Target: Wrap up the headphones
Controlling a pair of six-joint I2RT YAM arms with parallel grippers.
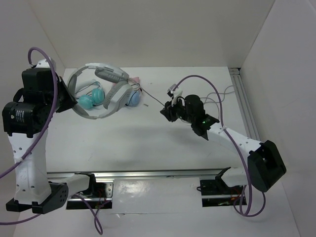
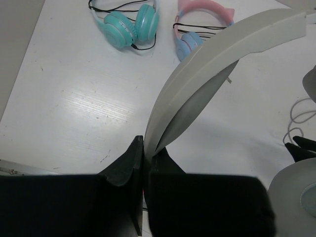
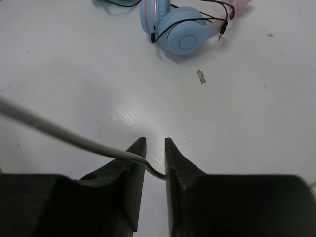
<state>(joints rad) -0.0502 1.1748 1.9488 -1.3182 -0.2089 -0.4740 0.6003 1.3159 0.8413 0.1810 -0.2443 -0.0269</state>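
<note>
the step in hand is judged to be the drawing out of the cable (image 1: 153, 98) so that it can be wound about the headphones (image 1: 111, 75); it would be done best if the cable were held lightly taut as it is carried round the headband, so that each turn is bedded close beside the last and no slack loop can slip off; the pull should be gentle, since the thin lead could be strained where it enters the ear cup; the headphones are held up off the table (image 1: 148, 143) at the far left, above the teal pair (image 2: 129, 24) and the pink-and-blue pair (image 2: 195, 37), whose black leads should not be snagged; the left gripper (image 2: 146, 153) is clamped together on the edge of the wide headband, which rises from the fingers in a pale arc; the left arm is raised tall at the left side, its wrist turned inward toward the middle of the table; the right arm is stretched forward and leftward from its base, well above the table, its wrist pointed at the headphones; in the right gripper (image 3: 155, 165) a narrow gap is seen between the fingers, and the cable is laid over one finger and hooked down into that gap; whether it is truly nipped cannot be told, though in the top view it is drawn in a straight line from the headphones to that gripper.
</note>
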